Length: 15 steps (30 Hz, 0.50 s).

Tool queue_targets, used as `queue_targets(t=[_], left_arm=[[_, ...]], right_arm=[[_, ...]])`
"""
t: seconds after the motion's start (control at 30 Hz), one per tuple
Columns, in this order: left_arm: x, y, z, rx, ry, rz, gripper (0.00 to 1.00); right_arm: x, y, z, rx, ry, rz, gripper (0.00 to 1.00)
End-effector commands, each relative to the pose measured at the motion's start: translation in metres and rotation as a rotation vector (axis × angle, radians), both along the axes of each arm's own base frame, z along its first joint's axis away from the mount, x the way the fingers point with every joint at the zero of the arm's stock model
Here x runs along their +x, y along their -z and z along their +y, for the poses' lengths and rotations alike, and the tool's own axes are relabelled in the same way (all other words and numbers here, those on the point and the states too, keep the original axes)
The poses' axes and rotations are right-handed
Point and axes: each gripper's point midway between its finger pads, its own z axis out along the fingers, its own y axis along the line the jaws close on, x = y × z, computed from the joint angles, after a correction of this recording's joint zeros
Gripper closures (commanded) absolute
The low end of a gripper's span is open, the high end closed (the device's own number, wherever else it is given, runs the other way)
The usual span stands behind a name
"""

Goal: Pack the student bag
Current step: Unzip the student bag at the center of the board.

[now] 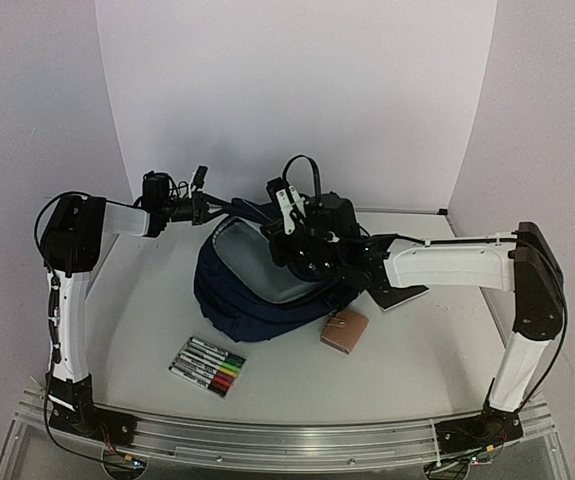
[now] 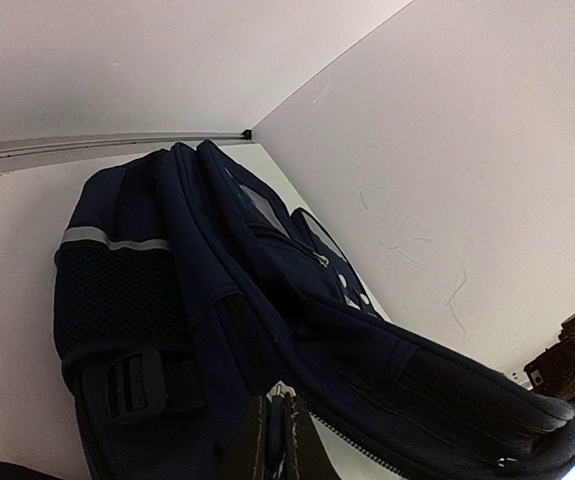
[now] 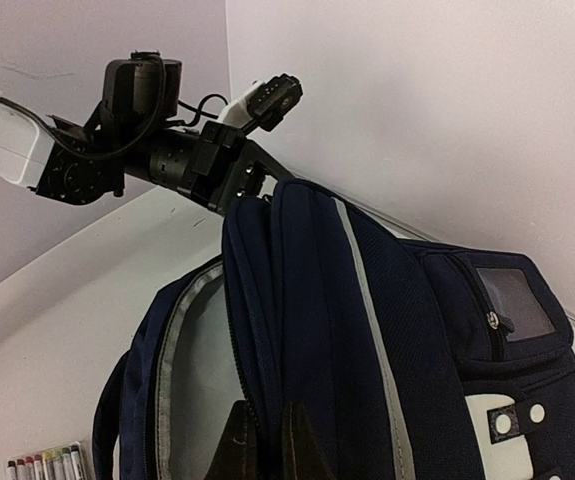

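Note:
The student bag (image 1: pixel 247 300), navy blue with a grey lining, lies in the middle of the table with its main compartment gaping. At the bag's far left, my left gripper (image 1: pixel 211 209) is shut on the rim of the opening. The left wrist view shows its dark fingers (image 2: pixel 257 440) pinching navy fabric by the zipper of the bag (image 2: pixel 157 290). My right gripper (image 1: pixel 282 232) is shut on the opening's far right edge and holds it up. In the right wrist view its gripper (image 3: pixel 265 405) clamps a fold of the bag (image 3: pixel 367 330) beside the grey lining (image 3: pixel 202 380).
A pack of coloured markers (image 1: pixel 208 366) lies in front of the bag on the left. A small brown booklet (image 1: pixel 344 330) sits at the bag's right front corner. A dark flat item (image 1: pixel 402 296) lies under the right forearm. White walls close in behind.

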Motion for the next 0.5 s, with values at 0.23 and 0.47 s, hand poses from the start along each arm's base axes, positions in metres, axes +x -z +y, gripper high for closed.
queue_targets(t=[0.23, 0.47], left_arm=[[0.089, 0.036, 0.046, 0.1, -0.367, 0.003, 0.92], [0.078, -0.009, 0.074, 0.148, -0.477, -0.072, 0.63]], right_arm=[[-0.042, -0.128, 0.012, 0.31, -0.156, -0.137, 1.0], [0.0, -0.099, -0.013, 0.228, 0.128, -0.124, 1.0]])
